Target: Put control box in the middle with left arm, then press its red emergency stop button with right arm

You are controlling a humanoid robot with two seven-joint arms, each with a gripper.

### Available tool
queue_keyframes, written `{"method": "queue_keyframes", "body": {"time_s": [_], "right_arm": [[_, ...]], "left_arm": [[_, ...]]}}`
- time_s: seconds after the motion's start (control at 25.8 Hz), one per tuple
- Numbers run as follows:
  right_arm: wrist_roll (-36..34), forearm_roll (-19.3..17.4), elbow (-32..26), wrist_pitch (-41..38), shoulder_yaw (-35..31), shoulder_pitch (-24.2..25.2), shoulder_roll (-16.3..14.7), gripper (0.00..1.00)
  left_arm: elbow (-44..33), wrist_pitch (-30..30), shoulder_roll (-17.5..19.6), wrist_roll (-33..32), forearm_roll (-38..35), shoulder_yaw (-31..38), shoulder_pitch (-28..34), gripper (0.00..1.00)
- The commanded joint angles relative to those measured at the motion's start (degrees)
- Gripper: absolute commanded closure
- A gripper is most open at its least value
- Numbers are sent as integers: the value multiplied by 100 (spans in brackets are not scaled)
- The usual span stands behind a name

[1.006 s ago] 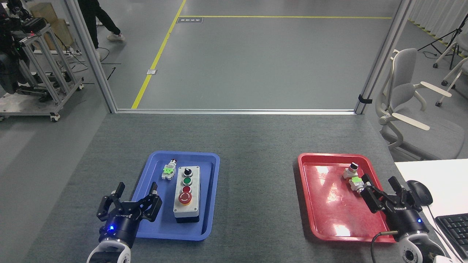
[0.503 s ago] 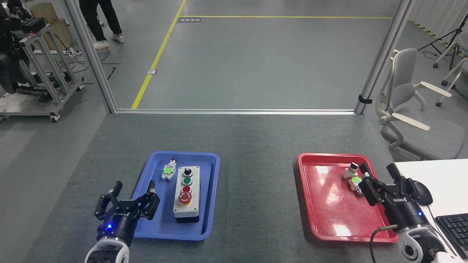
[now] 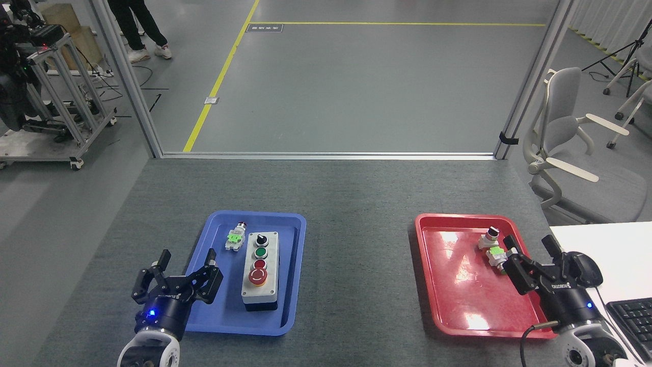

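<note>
Left end effector (image 3: 186,259) spread, right end effector (image 3: 531,247) spread; straddle control box (image 3: 260,271) across short sides, lift clear of blue tray (image 3: 294,285).

Bright, even overhead light, sharp focus throughout, white glare patches on the red tray (image 3: 448,306), soft short shadows under the control box (image 3: 260,271), slight wide-angle bowing at edges

Only one view is given, shot from the robot's head, angled forward and down over the dark grey tabletop (image 3: 351,204). The tabletop is seen fairly close up, filling the lower half. Beyond its far edge, open floor is taken in, so it's pretty wide.
</note>
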Motion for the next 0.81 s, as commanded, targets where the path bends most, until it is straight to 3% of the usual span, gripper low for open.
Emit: {"method": "queue_keyframes", "body": {"time_s": [0.0,0.35,0.62,0.77], "right_arm": [[4,9,1,-9,0,81,-106,0],[-22,17,1,-53,-44,99,-185,0],[-4,61,-8,1266,0,90,-246,0],[-4,167,-131,1380,0,108,-202,0]], "left_arm": [[-13,-5,-15,28,1,0,12,0],[40,22,20,81,-52,0,12,1],[40,48,20,99,-79,0,-5,0],[40,83,3,64,-316,-61,-75,1]]}}
